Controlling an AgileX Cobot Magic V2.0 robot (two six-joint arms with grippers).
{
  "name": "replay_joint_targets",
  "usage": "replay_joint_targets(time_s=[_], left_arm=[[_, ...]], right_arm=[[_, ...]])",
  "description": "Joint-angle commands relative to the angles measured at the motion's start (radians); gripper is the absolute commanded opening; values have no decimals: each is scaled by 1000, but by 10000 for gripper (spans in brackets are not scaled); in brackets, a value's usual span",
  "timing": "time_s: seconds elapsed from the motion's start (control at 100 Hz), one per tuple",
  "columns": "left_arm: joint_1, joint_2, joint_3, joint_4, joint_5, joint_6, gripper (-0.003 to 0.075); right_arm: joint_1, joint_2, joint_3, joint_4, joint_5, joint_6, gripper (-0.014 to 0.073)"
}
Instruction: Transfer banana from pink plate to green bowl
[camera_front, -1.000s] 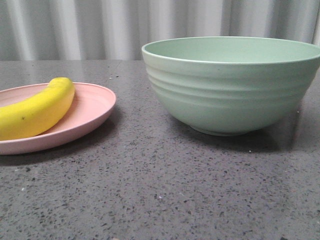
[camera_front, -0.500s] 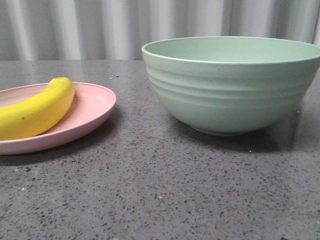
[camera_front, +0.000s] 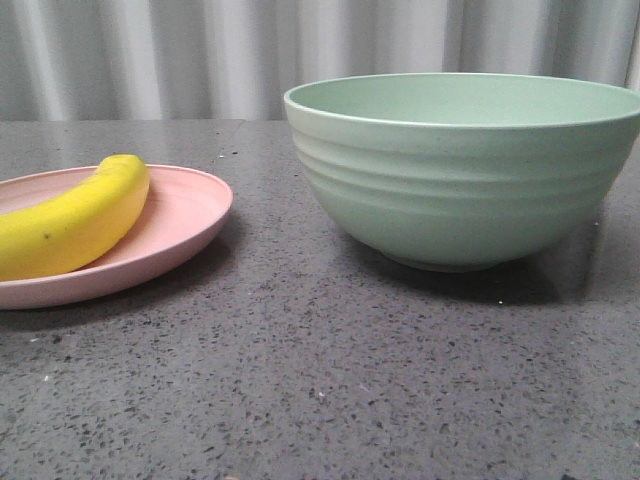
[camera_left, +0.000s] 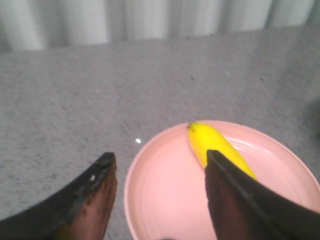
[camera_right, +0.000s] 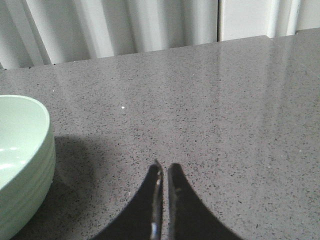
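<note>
The yellow banana lies on the pink plate at the left of the table. The green bowl stands to its right and is empty as far as I see. In the left wrist view my left gripper is open above the plate, one finger outside the rim and the other finger over the banana. It holds nothing. My right gripper is shut and empty over bare table beside the bowl. Neither gripper shows in the front view.
The grey speckled tabletop runs between plate and bowl and in front of them. A pale corrugated wall stands behind the table.
</note>
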Motion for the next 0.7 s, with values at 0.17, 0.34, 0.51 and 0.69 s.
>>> replay_joint_targets(time_s=[0.17, 0.34, 0.51, 0.69], left_arm=[[-197, 178, -78, -1, 35, -1, 370], [-258, 310, -112, -1, 65, -1, 370], [-257, 417, -147, 7, 65, -1, 370], [-257, 501, -173, 7, 65, -1, 370]], right_arm=[[-7, 17, -37, 0, -74, -8, -71], [-7, 17, -37, 0, -74, -8, -71], [-7, 17, -37, 0, -74, -8, -71], [-7, 17, -37, 0, -74, -8, -71]])
